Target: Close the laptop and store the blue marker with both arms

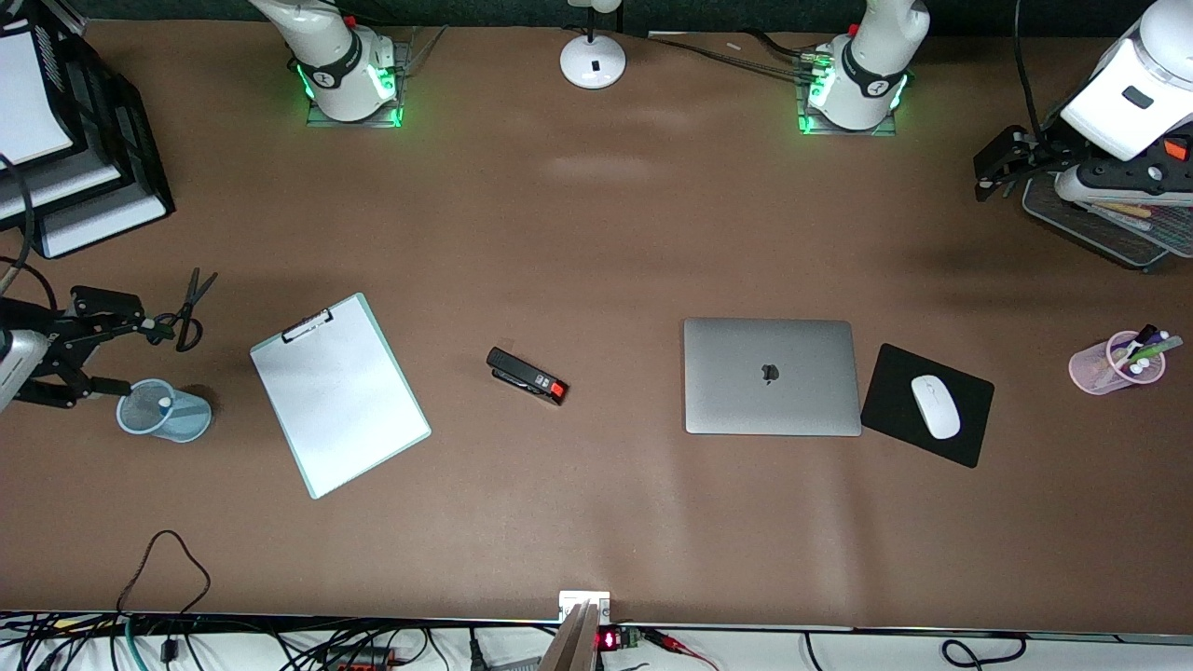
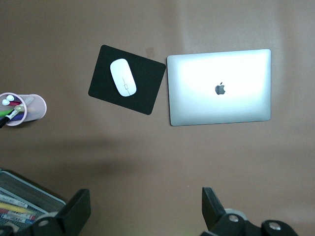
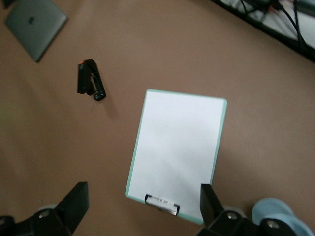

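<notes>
Nearest the front camera, a clipboard [image 1: 339,393] with white paper, flat on the table. Lid down on the laptop [image 1: 771,376], logo up, just beside a black mousepad [image 1: 926,403] bearing a white mouse [image 1: 935,406]. Blue marker not made out; something white-tipped inside the blue mesh cup [image 1: 164,410]. Right gripper [image 1: 93,349] spread wide, empty, raised beside that cup. Left gripper [image 1: 995,168] parted, empty, by a mesh tray [image 1: 1109,230].

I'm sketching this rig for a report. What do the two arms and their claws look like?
Both arms are white with dark grey joint bands, on bases lit green. The right claw and left claw are black, two-fingered and angular. The left arm's wrist housing carries a small orange-red tab, and black cables run to its base.
</notes>
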### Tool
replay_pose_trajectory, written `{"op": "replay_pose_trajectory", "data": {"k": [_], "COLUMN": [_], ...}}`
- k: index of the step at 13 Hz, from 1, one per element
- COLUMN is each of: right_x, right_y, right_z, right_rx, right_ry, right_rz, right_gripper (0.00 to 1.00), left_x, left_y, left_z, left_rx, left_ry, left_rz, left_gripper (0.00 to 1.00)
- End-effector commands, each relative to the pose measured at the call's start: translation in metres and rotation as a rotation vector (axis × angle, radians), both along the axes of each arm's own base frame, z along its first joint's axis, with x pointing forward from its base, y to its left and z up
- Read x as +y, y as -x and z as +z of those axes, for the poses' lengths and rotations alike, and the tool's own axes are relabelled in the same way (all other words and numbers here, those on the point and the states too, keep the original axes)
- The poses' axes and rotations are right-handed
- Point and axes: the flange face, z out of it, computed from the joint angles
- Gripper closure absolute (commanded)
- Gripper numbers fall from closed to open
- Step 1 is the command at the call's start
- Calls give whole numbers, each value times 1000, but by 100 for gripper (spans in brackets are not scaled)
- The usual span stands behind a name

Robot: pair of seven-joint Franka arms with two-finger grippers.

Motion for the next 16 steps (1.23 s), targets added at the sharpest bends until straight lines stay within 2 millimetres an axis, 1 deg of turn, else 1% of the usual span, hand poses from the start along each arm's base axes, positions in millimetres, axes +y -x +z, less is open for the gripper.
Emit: {"op": "replay_pose_trajectory", "data": {"k": [1,3,5,6,8,9,10,11,12,16], "right_x": [42,67,79,77,73,65,54,36,31,29], "right_y": [25,38,54,61,72,78,88,99,109,125], "right_z": [30,34,40,42,55,62,70,73,76,80], "right_rx": [79,147,206,238,244,239,242,250,240,226], "right_ry": [151,244,353,405,463,479,479,474,468,455], "right_rz": [-175,-343,-391,-419,-457,-469,-488,-509,-520,-577], "right_gripper": [0,0,0,0,0,0,0,0,0,0], "left_x": [-1,-1,-1,-1,-2,-2,-2,-2,-2,-2], "left_y": [4,3,3,3,5,5,5,5,5,5], "left_z": [10,11,11,12,11,11,11,11,10,9], "left_rx": [-6,-8,-8,-9,2,3,3,3,6,9], "left_ry": [25,26,26,26,25,25,25,25,25,24], "left_rz": [-23,-23,-23,-23,-24,-24,-24,-24,-24,-24], "left_gripper": [0,0,0,0,0,0,0,0,0,0]}}
